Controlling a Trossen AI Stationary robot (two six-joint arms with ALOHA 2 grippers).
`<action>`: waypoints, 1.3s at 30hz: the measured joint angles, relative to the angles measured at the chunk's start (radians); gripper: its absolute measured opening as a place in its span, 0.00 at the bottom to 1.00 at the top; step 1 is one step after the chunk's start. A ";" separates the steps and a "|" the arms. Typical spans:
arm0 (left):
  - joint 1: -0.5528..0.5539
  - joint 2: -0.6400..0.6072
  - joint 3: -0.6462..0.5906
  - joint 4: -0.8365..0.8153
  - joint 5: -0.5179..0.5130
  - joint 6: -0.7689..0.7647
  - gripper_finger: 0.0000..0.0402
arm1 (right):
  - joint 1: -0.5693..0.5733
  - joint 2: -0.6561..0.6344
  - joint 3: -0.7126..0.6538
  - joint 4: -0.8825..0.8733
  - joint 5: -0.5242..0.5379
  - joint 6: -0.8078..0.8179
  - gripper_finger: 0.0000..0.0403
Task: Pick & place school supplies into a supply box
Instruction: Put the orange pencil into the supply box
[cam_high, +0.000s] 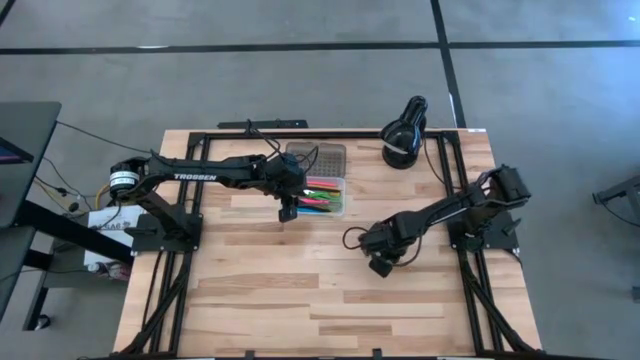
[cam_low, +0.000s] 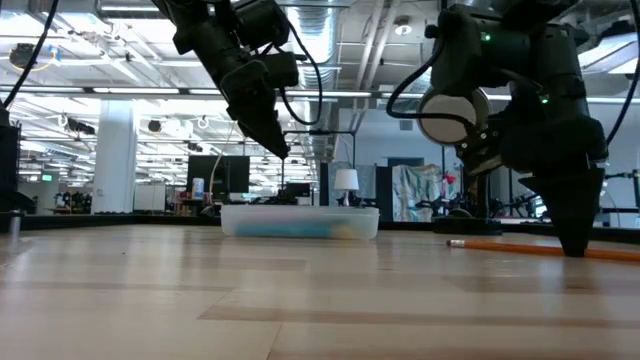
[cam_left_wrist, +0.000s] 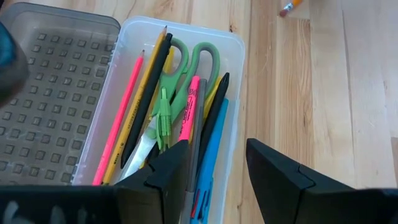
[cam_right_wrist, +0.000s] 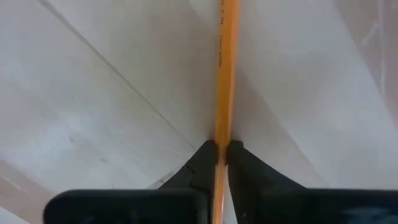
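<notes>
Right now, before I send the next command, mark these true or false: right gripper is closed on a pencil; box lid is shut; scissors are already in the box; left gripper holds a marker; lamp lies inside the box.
1. The right gripper is closed on the orange pencil: true.
2. The supply box has its lid shut: false, the grey lid lies open beside it.
3. The green-handled scissors are in the box: true.
4. The left gripper holds a marker: false, it is open and empty.
5. The black lamp lies inside the box: false, it stands on the table apart from it.

Orange pencil (cam_right_wrist: 224, 74) ends cut off
</notes>
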 joint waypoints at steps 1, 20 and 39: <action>0.000 0.000 0.000 0.000 0.000 0.000 0.39 | 0.002 0.006 0.010 -0.008 0.002 -0.007 0.04; 0.000 0.000 0.000 0.000 0.020 0.008 0.39 | 0.040 0.012 0.081 -0.013 0.067 -0.015 0.00; 0.000 -0.001 0.000 -0.016 0.027 0.020 0.39 | 0.039 0.012 0.220 -0.030 0.062 -0.085 0.00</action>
